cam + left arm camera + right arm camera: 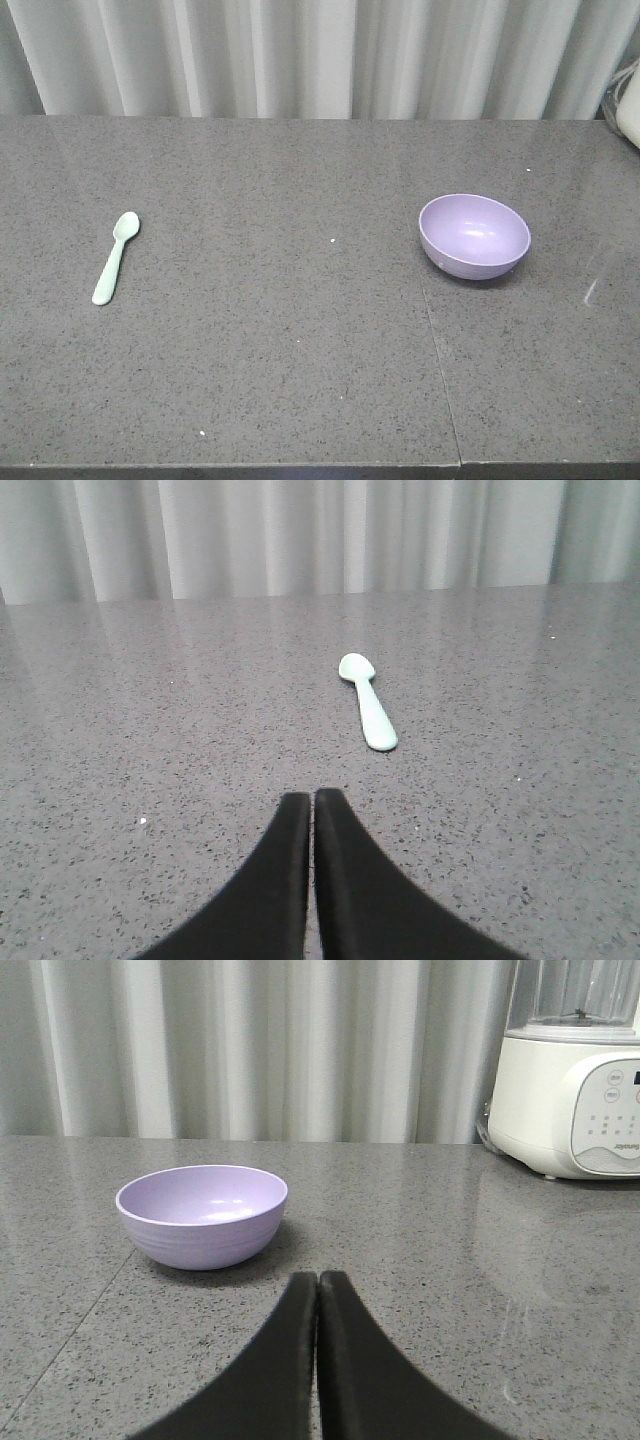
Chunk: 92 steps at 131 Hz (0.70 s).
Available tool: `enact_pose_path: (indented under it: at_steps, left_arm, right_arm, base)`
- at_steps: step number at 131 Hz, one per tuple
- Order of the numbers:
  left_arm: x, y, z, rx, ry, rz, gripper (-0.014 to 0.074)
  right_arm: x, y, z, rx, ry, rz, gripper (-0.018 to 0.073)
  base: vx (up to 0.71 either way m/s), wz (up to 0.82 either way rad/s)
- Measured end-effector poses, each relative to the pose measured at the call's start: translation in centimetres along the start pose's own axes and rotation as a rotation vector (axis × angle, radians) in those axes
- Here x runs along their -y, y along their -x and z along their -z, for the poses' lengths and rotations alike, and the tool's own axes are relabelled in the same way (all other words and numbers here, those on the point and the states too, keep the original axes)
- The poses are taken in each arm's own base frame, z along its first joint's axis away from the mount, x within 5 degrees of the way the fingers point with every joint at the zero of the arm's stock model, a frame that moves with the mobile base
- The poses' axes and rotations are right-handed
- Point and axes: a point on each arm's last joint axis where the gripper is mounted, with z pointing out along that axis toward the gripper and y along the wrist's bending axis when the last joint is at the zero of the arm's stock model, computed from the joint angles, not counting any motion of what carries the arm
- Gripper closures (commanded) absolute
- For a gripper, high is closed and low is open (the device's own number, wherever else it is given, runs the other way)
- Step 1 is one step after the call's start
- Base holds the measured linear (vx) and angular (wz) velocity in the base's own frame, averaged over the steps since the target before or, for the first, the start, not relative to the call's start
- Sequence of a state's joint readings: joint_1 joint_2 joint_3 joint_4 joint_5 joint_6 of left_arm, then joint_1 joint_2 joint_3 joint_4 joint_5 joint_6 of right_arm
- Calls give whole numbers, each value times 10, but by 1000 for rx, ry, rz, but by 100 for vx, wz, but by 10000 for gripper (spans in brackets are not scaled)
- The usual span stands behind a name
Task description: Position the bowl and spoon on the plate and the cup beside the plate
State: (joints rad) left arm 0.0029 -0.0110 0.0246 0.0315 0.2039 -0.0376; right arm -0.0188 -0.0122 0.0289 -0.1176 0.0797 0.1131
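The lavender bowl [475, 236] stands upright on the grey counter at the right, empty; the right wrist view has the bowl [202, 1214] ahead and to the left of my right gripper [318, 1278], which is shut on nothing. The mint-green spoon [116, 256] lies flat at the left, bowl end pointing away. In the left wrist view the spoon [367, 701] lies ahead and slightly right of my left gripper [312, 797], shut and empty. Neither gripper appears in the front view. The plate and the cup are out of view.
A white blender [575, 1075] stands at the counter's back right corner, its edge [629, 108] just inside the front view. Pale pleated curtains [320, 55] hang behind the counter. A seam [440, 370] runs through the countertop beside the bowl.
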Motion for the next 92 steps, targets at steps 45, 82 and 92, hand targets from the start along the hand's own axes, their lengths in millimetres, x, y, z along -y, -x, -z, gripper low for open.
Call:
enact_pose_path:
  at_steps: [45,82,92]
  left_arm:
    - [1,16,1,179,-4,-24,603]
    - [1,16,-11,24,-9,142,603]
    - [1,35,-19,-31,-5,154,603]
  right_arm:
    - [0,4,0,41,5,-2,568]
    - [0,17,-17,-179,-7,-57,568]
    - [0,35,-31,-260,-13,-55,568]
  base:
    - [0,0]
    - [0,0]
    - [0,0]
